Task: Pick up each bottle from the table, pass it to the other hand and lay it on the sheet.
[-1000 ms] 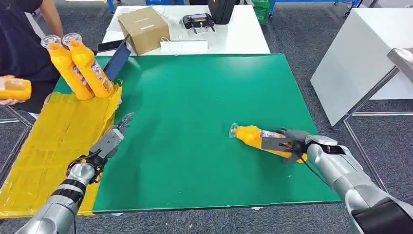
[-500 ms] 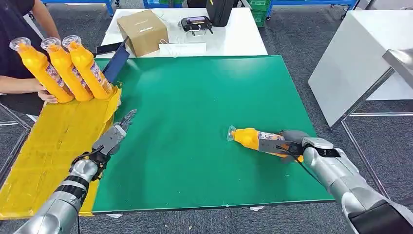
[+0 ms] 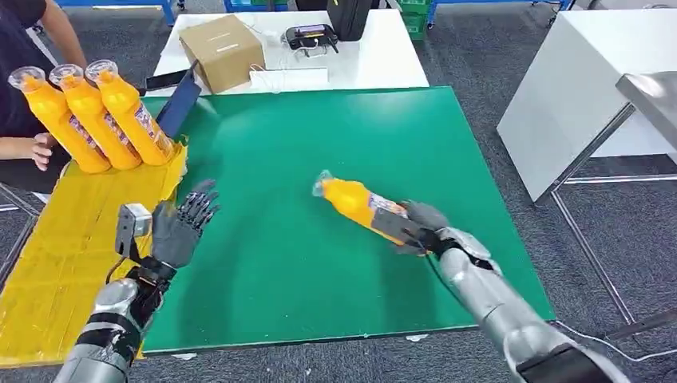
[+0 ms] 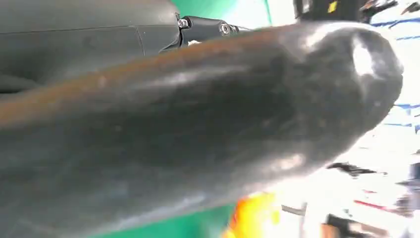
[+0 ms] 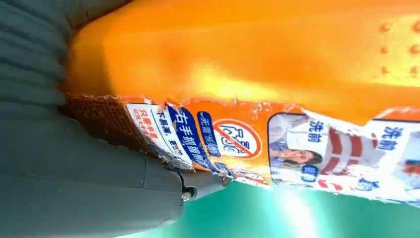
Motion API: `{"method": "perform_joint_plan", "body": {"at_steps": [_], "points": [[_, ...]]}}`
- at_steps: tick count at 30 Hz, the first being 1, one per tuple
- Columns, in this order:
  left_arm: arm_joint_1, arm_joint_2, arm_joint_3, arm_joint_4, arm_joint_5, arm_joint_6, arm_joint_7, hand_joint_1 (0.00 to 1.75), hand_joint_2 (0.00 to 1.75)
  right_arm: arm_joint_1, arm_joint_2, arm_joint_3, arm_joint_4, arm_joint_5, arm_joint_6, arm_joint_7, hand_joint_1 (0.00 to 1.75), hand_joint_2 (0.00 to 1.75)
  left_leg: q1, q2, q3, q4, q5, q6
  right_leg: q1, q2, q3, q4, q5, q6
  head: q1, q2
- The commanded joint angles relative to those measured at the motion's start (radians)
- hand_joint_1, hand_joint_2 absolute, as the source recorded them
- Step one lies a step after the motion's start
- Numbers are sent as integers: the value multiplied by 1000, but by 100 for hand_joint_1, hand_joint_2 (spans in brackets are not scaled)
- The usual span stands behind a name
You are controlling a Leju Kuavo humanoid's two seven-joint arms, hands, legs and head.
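Orange plastic, with a torn printed label: the long-necked bottle [image 3: 359, 204] is clamped at its base end in the robot's right hand [image 3: 419, 228], over the green table mat [image 3: 319, 136] near its middle, neck pointing toward the left hand [image 3: 177, 230], which waits with fingers spread, holding nothing. We judge the handover needs the left hand closed round the neck half before the right lets go. The right wrist view shows the label's print; the head view shows the yellow sheet [image 3: 64, 239].
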Motion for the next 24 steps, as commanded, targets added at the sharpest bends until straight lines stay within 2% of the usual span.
{"method": "perform_joint_plan", "body": {"at_steps": [1, 3, 8, 11, 17, 21, 23, 24], "points": [[126, -154, -52, -432, 37, 125, 87, 0, 175, 129, 240, -71, -531, -119, -6, 4, 175, 175, 1, -8, -7, 2, -1, -1, 0, -3, -5, 3, -3, -1, 0, 0], [137, -163, -86, -468, 29, 150, 91, 0, 175, 150, 262, -28, -550, -120, -13, 3, 175, 175, 1, -13, -10, 2, -1, -1, 0, -8, -7, 3, -4, -1, 1, 0], [138, -150, -94, -464, 37, 161, 89, 0, 175, 148, 252, -18, -536, -128, -32, -3, 175, 175, 0, -13, -12, 1, -2, -1, -1, -8, -8, 2, -6, 0, 1, 0], [149, -164, -115, -490, 29, 159, 80, 0, 175, 161, 279, 34, -525, -130, -5, -25, 175, 175, 0, -16, -13, 1, -1, -1, -1, -10, -9, 1, -5, 1, 1, 0], [170, -165, -186, -528, 28, 164, 78, 0, 175, 166, 323, 203, -384, -98, -8, -14, 175, 175, 0, -15, -12, -1, -1, -1, -1, -9, -8, 0, -5, 0, 1, 0], [167, -164, -195, -529, 26, 168, 75, 0, 175, 160, 326, 217, -352, -98, -16, -17, 175, 175, 1, -16, -8, 0, -3, -2, 0, -7, -4, 0, -7, 0, 1, 0], [163, -160, -211, -531, 12, 164, 68, 0, 175, 156, 327, 229, -329, -96, -13, -16, 175, 175, 0, -16, -12, -1, -1, -1, -1, -10, -8, 0, -5, 1, 1, 0], [159, -159, -223, -529, -3, 166, 65, 0, 175, 157, 330, 240, -314, -93, -8, -13, 175, 175, 0, -17, -9, 0, -3, -1, -1, -8, -5, 1, -7, 0, 1, 0]]}}
